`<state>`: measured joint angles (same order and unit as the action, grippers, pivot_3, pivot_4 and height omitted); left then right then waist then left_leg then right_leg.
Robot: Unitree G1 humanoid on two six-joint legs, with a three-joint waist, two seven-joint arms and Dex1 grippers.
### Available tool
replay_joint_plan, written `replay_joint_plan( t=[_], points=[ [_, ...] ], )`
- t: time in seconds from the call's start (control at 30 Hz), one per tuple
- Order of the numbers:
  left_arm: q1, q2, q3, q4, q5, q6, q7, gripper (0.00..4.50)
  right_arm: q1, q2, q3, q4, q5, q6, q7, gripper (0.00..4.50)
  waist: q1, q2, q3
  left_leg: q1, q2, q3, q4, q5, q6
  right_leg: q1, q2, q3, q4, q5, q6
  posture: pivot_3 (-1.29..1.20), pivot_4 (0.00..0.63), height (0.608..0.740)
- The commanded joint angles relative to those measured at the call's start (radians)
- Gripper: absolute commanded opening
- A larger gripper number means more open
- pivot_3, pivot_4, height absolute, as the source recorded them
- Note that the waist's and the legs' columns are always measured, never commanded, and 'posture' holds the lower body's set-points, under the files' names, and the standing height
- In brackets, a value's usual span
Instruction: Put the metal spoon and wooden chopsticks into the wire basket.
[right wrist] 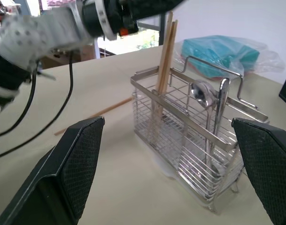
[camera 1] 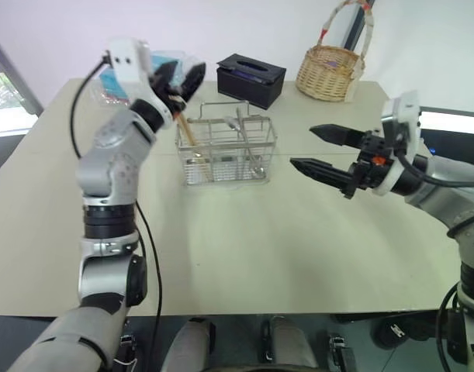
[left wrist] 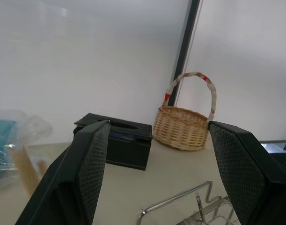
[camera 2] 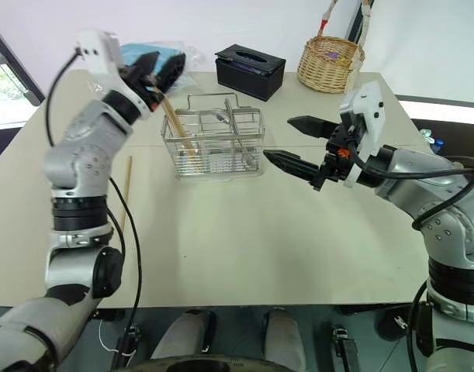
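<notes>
The wire basket (camera 1: 221, 142) stands on the table's far middle. Two wooden chopsticks (right wrist: 164, 56) lean upright in its left end compartment. The metal spoon (right wrist: 200, 92) stands bowl-up in the right end compartment beside another metal handle. My left gripper (camera 1: 186, 74) hovers open just above the chopsticks' top ends, its fingers (left wrist: 93, 159) spread wide with nothing between them. One more wooden chopstick (camera 2: 128, 190) lies flat on the table left of the basket. My right gripper (camera 1: 302, 146) hangs open to the right of the basket, pointing at it, empty.
A black tissue box (camera 1: 250, 79) sits behind the basket, a woven wicker basket (camera 1: 330, 71) with a tall handle at the far right. A teal packet in clear plastic (camera 2: 155, 54) lies at the far left. The left arm's black cable (camera 2: 132, 256) hangs over the table's near left.
</notes>
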<state>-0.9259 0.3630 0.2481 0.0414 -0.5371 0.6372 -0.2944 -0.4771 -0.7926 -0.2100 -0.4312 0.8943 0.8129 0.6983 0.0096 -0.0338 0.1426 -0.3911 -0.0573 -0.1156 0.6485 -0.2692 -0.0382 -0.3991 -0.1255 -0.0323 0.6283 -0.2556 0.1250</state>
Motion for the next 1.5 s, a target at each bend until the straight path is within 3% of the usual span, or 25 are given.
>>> replay_joint_plan(
  t=[0.03,0.17,0.27,0.37,0.57,1.03,1.3,1.5],
  points=[
    [-0.129,0.104,0.114,-0.052,-0.068,0.097,0.052,3.62,-0.03,0.0,-0.004,0.005,-0.013,-0.029,0.022,4.5,0.0,0.0,0.0,0.0,0.0,0.0,0.0,0.0,0.0,0.0,0.001,0.0,0.0,0.0,0.0,0.0,0.15,0.661],
    [-0.209,0.212,0.205,0.066,-0.021,0.222,0.224,3.62,-0.04,0.006,0.014,0.022,-0.024,-0.036,0.041,4.5,-0.001,0.002,0.0,0.001,0.0,0.0,-0.001,0.0,0.0,0.001,0.001,0.0,0.0,0.0,0.0,0.0,0.15,0.661],
    [-0.192,0.273,0.2,0.135,0.058,0.393,0.357,3.62,-0.048,0.01,0.025,0.029,-0.03,-0.036,0.053,4.5,-0.001,0.002,0.0,0.003,-0.001,0.0,-0.001,0.0,0.0,0.002,0.001,0.001,0.001,0.0,0.0,0.0,0.15,0.661],
    [-0.14,0.272,0.2,0.177,0.095,0.615,0.43,3.62,-0.058,0.016,0.036,0.035,-0.035,-0.037,0.059,4.5,0.003,0.001,0.0,0.004,-0.001,-0.001,0.0,0.0,0.0,0.003,0.002,0.001,0.002,0.0,0.0,0.0,0.15,0.661],
    [-0.012,0.156,0.154,0.163,0.119,0.758,0.415,3.62,-0.066,0.037,0.05,0.034,-0.042,-0.029,0.059,4.5,0.003,-0.003,0.0,0.0,-0.001,-0.002,0.0,0.001,-0.001,0.001,0.002,0.0,0.002,0.0,0.0,0.0,0.15,0.661],
    [0.079,0.043,0.071,0.215,0.22,0.781,0.383,3.62,-0.029,0.061,0.031,-0.019,-0.017,-0.001,0.001,4.5,0.003,-0.003,0.0,0.0,0.0,-0.001,-0.001,0.001,-0.003,-0.001,0.0,0.001,0.001,0.0,0.0,0.0,0.15,0.661],
    [-0.004,0.058,0.099,0.216,0.237,0.756,0.349,3.62,-0.001,0.067,0.019,-0.022,-0.016,-0.009,-0.008,4.5,0.003,-0.002,0.0,0.0,-0.001,-0.001,-0.001,0.001,-0.003,-0.001,-0.001,0.001,0.001,0.0,0.0,0.0,0.15,0.661],
    [0.036,0.074,0.12,0.208,0.265,0.778,0.354,3.62,-0.035,0.07,0.028,-0.003,-0.018,-0.006,-0.004,4.5,-0.001,-0.002,0.0,0.001,0.0,0.0,-0.001,0.001,-0.003,-0.002,-0.001,0.001,0.001,0.0,0.0,0.0,0.15,0.661]
  ],
)
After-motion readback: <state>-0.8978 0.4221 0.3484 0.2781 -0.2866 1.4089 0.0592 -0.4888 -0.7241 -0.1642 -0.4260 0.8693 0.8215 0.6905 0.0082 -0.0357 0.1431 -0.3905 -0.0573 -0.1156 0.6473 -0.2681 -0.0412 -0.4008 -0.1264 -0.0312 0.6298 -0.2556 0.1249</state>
